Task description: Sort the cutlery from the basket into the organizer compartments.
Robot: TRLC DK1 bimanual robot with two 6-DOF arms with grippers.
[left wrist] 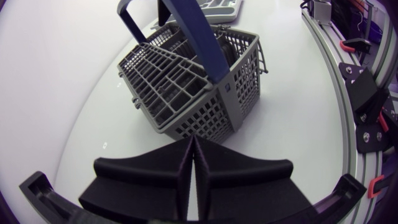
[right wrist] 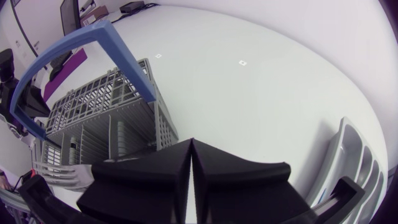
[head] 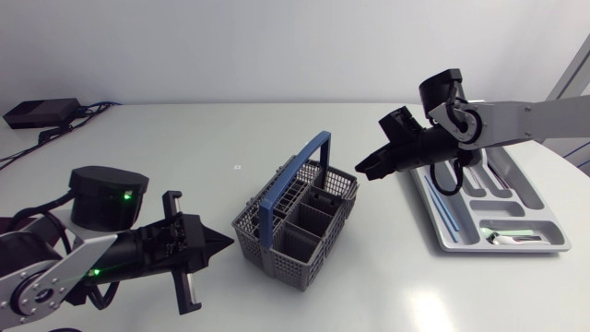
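The grey mesh cutlery basket [head: 297, 224] with its upright blue handle [head: 293, 180] stands mid-table. The grey organizer [head: 544, 242] lies at the right, with a pale utensil [head: 509, 236] in its near compartment and a thin blue piece [head: 444, 210] along its left slot. My left gripper [head: 227, 244] is shut and empty, pointing at the basket [left wrist: 186, 81] from its left. My right gripper [head: 365, 170] is shut and empty, hovering between the basket [right wrist: 106, 124] and the organizer [right wrist: 360, 165]. What is inside the basket is hard to make out.
A black box with cables [head: 41, 112] sits at the table's back left corner. A small white marker [head: 237, 167] lies behind the basket. Bare tabletop lies in front of the basket and the organizer.
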